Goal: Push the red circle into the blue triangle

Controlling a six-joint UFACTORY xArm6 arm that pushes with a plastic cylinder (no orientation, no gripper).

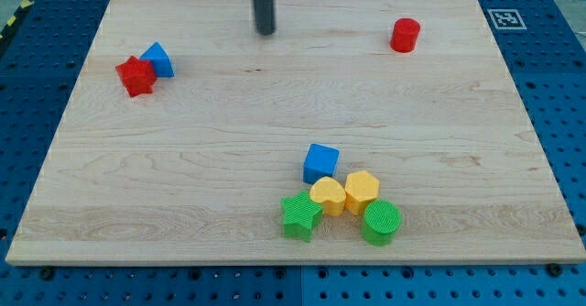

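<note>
Tip (pixel 265 31), my tip, rests on the far tabletop (pixel 229 159), between red circle (pixel 405 35) far right and blue triangle (pixel 159 60) far left; this end effector, a bare rod, grasps nothing.

Between the red circle (pixel 405 35) at far right and the blue triangle (pixel 159 60) at far left we find open bench (pixel 183 159); only my tip (pixel 265 31) stands there, and a red star (pixel 135 76) touches the triangle.

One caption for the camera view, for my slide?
My tip stands between the red circle and the blue triangle.
</note>
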